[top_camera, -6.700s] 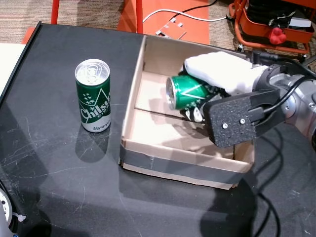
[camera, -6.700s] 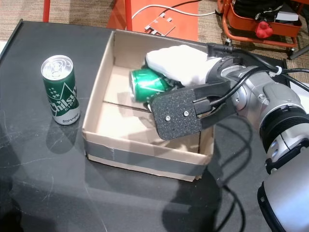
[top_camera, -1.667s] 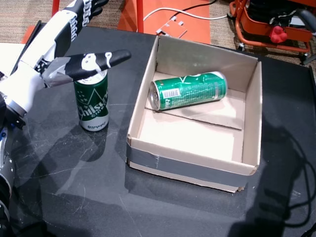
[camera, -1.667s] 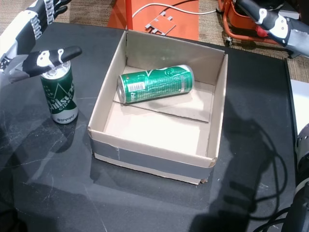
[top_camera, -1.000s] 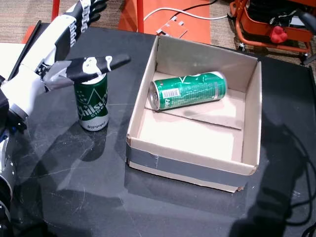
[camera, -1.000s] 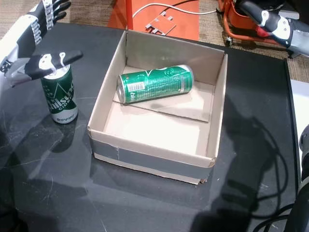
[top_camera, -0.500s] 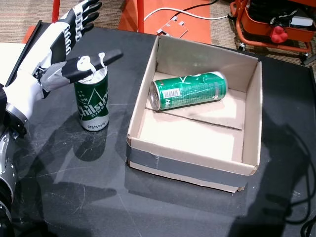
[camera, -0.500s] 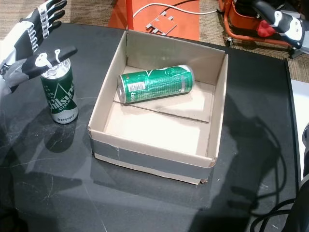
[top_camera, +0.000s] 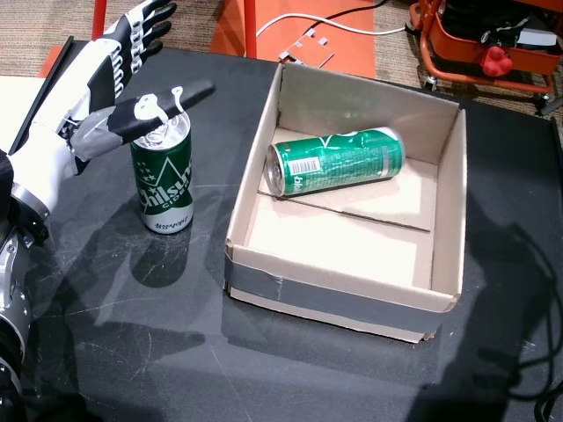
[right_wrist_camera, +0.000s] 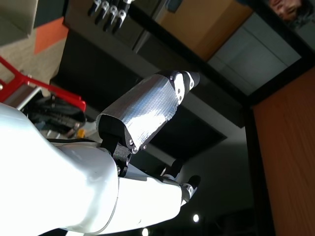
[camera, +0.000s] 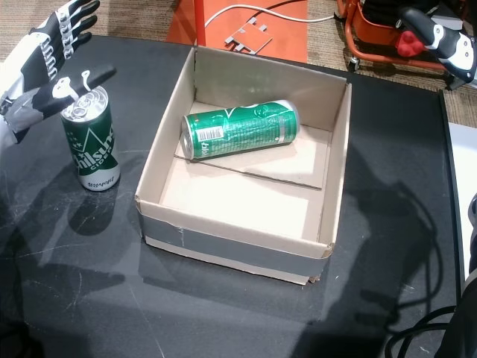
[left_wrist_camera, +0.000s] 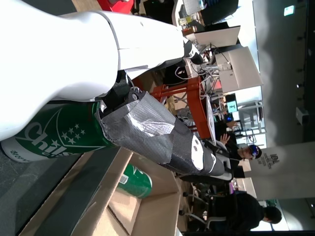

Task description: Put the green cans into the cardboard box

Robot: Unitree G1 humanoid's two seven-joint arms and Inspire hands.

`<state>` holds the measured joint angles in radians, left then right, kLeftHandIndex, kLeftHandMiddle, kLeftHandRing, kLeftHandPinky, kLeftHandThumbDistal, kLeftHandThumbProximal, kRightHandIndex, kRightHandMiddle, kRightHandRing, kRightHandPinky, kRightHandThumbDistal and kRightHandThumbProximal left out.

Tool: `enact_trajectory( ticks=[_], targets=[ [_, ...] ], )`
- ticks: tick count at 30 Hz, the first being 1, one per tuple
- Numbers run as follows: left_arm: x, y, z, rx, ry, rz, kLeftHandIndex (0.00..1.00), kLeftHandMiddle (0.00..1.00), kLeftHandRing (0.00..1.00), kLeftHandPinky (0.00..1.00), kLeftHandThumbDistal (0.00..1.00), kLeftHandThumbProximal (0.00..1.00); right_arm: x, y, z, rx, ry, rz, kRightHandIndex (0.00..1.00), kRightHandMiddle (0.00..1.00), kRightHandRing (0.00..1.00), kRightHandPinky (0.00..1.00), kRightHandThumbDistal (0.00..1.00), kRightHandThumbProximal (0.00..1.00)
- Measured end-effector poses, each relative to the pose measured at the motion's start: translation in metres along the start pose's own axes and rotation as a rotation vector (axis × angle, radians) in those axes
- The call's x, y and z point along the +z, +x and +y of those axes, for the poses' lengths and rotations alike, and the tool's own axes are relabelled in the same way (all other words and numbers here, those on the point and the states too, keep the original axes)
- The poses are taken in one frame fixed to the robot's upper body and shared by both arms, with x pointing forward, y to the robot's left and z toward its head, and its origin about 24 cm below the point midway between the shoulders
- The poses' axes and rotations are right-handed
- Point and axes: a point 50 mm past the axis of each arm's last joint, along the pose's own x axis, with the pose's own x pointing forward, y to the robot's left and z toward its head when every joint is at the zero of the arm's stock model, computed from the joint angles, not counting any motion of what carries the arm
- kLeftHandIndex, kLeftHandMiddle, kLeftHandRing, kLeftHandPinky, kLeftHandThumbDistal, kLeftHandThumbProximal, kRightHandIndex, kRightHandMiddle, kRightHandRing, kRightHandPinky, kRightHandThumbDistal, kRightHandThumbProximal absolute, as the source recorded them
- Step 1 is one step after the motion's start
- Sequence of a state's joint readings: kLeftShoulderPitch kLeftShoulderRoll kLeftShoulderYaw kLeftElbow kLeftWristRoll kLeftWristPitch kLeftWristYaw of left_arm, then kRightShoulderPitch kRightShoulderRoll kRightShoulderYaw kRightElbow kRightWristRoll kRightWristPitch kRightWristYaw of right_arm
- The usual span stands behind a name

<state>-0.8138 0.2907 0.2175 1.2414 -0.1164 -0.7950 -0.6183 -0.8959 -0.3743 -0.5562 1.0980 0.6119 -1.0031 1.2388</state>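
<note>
Left hand (top_camera: 106,83) spread wide beside the upright green can (top_camera: 164,176) near the desk's (top_camera: 106,352) left edge — poised to grip it for the cardboard box (top_camera: 334,294).

One can (top_camera: 335,162) in box (top_camera: 341,295), another (top_camera: 164,180) left outside.

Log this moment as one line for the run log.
left hand: open, by upright can on table | right hand: raised, away | lying can: in cardboard box | remaining: upright can
</note>
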Motion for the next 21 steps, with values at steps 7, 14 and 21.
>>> enact_trajectory(
  ticks=[7,14,21],
  targets=[
    [-0.0001,0.0001,-0.0005,0.001,0.005,0.001,1.0,1.0,1.0,1.0,1.0,0.4,0.0027,0.0072,0.0014,-0.008,-0.012,-0.021,1.0,0.94,0.89,1.0,1.0,0.73],
    [-0.0008,0.0001,-0.0009,0.008,0.009,0.007,1.0,1.0,1.0,1.0,1.0,0.4,0.0046,0.0061,0.0018,0.003,-0.013,-0.025,0.99,0.93,0.9,1.0,1.0,0.7],
    [-0.0057,0.0011,-0.0066,0.005,-0.007,0.034,1.0,1.0,1.0,1.0,1.0,0.42,0.0065,0.006,0.0003,-0.025,-0.027,-0.027,0.99,0.94,0.9,1.0,1.0,0.74]
  ],
)
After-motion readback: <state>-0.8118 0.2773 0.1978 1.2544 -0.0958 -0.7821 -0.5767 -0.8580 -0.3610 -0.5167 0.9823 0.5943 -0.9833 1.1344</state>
